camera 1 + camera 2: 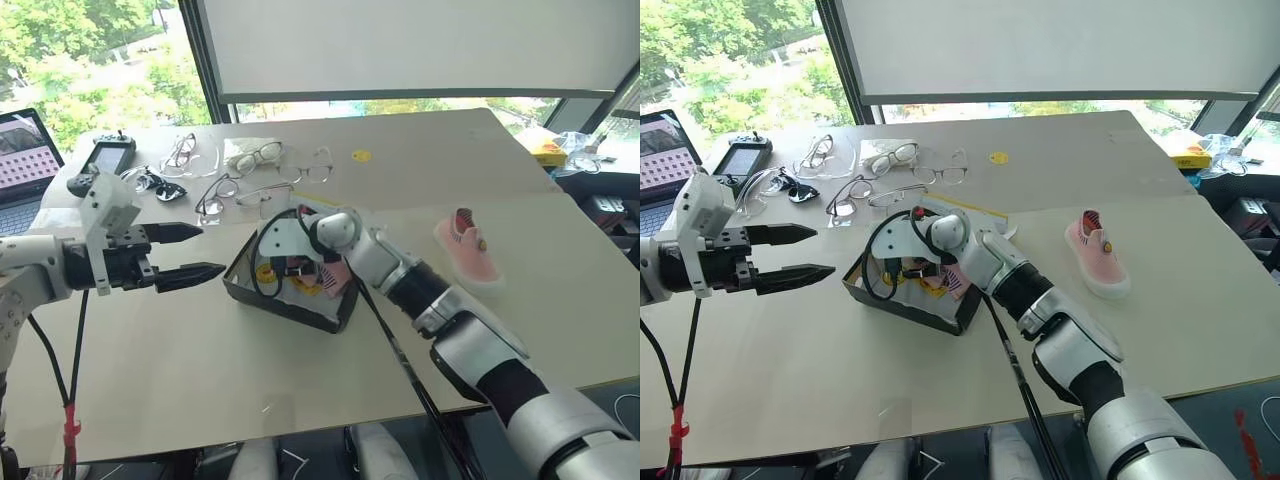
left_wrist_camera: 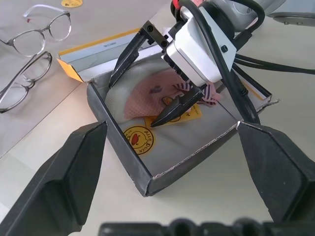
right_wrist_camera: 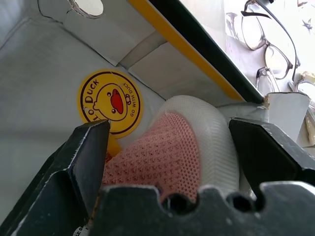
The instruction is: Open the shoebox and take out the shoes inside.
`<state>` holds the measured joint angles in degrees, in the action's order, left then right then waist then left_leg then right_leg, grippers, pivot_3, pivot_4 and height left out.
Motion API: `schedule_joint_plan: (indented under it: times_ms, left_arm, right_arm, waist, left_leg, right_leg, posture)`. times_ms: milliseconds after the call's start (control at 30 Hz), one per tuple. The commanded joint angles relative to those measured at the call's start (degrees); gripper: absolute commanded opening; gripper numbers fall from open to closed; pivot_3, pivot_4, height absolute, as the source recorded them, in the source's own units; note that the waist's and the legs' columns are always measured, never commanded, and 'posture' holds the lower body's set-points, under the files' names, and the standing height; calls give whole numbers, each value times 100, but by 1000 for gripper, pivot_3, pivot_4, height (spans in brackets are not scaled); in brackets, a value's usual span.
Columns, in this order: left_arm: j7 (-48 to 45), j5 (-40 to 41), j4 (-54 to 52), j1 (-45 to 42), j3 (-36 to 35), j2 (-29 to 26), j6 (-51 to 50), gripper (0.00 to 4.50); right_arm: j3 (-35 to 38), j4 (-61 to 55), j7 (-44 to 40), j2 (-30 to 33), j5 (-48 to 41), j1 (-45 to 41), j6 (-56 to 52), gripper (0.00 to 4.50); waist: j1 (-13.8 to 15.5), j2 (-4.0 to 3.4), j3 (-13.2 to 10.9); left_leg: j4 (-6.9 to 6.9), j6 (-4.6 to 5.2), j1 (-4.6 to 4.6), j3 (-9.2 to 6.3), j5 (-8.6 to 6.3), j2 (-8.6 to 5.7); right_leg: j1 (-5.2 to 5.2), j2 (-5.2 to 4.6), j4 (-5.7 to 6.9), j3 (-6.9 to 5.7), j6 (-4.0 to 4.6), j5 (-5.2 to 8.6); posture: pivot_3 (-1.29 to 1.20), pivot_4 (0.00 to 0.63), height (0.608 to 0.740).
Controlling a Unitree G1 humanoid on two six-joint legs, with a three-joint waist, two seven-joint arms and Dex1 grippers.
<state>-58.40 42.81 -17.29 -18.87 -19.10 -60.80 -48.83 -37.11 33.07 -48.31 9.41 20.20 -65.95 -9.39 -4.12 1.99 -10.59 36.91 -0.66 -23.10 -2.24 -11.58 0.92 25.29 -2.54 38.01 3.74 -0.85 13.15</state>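
Head view: the shoebox point(image 1: 290, 290) sits open mid-table, and the right gripper point(image 2: 147, 83) reaches down inside it. One pink shoe point(image 1: 467, 247) lies out on the table, well to the box's right. The left gripper point(image 1: 190, 252) hangs beside the box, jaws spread, empty.

Left wrist view: right fingers splayed wide over the second shoe point(image 2: 147, 93) in the box.

Right wrist view: black fingers point(image 3: 88, 157) straddle the toe, not yet pinching.

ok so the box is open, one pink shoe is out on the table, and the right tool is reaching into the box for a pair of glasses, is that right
Not quite. The right tool, fingers spread, reaches into the open shoebox for the second pink shoe, not glasses; the right wrist view shows it between the fingers. The other shoe does lie out on the table.
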Motion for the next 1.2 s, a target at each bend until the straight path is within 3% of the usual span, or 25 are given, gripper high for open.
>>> schedule_joint_plan:
  times_ms: [33, 167, 267, 633, 867, 1067, 1100, 1133, 1200]
  left_arm:
    - [30, -11, -173, 10, -127, -58, 114, 4500]
    - [45, -20, -196, 60, -123, -55, 137, 4500]
    - [57, -36, -214, 79, -93, -48, 157, 4500]
    - [41, -57, -205, 8, 40, -20, 186, 4500]
    - [36, -90, -153, -72, 133, -6, 225, 4500]
    - [46, -104, -135, -109, 219, 10, 279, 4500]
    - [45, -108, -129, -118, 235, 16, 286, 4500]
    - [43, -113, -124, -126, 250, 21, 292, 4500]
    - [40, -124, -116, -148, 284, 39, 301, 4500]
  right_arm:
    - [-21, 381, -31, -89, 167, 1, 77, 4466]
    - [41, 606, -27, -155, 262, -23, 14, 4466]
    - [82, 435, -168, -119, 284, 93, -85, 3760]
    - [193, -386, -468, -25, 304, 330, -437, 130]
    - [355, -782, -587, -33, 179, 285, -638, 54]
    - [1373, -1885, -1385, -183, -1071, 15, -2452, 54]
    - [1475, -2040, -1485, -128, -1203, -58, -2706, 588]
    - [1524, -2164, -1551, -60, -1289, -107, -2902, 749]
    - [1538, -2432, -1671, 151, -1387, -158, -3136, 1485]
  waist:
    - [1, 2, 1]
    - [6, 11, 7]
    - [17, 23, 15]
    - [26, 34, 22]
    - [30, 35, 22]
    - [24, 34, 22]
    - [20, 34, 22]
    - [13, 33, 21]
    - [12, 33, 21]
  left_leg:
    - [0, 0, 5, 0, 0, 0]
    - [-1, -1, 24, 0, -1, 0]
    - [-1, -1, 27, -2, -1, 0]
    - [-1, -2, 28, -3, -1, -1]
    - [-1, -2, 27, -4, -1, -1]
    - [-1, -2, 14, -5, -1, 0]
    - [-2, -2, 10, -7, -1, 0]
    - [-2, -2, 9, -8, -1, 1]
    - [-2, -2, 5, -9, -1, 1]
  right_leg:
    - [-6, 0, -1, 0, 0, 0]
    - [-22, 0, 0, 0, 0, 0]
    - [-26, 0, 0, -1, 0, 0]
    - [-28, -1, 0, -2, 0, 0]
    - [-27, -1, -1, -4, 0, 0]
    - [-17, 0, -3, -6, 0, 0]
    - [-13, 0, -2, -6, 0, 0]
    - [-11, 0, -2, -7, 0, 0]
    - [-7, 1, -2, -7, 0, 0]
  posture:
    - [0, 150, 740]
    - [0, 150, 740]
    - [0, 150, 740]
    - [0, 150, 740]
    - [0, 150, 740]
    - [0, 150, 740]
    - [0, 150, 740]
    - [0, 150, 740]
    - [0, 150, 740]
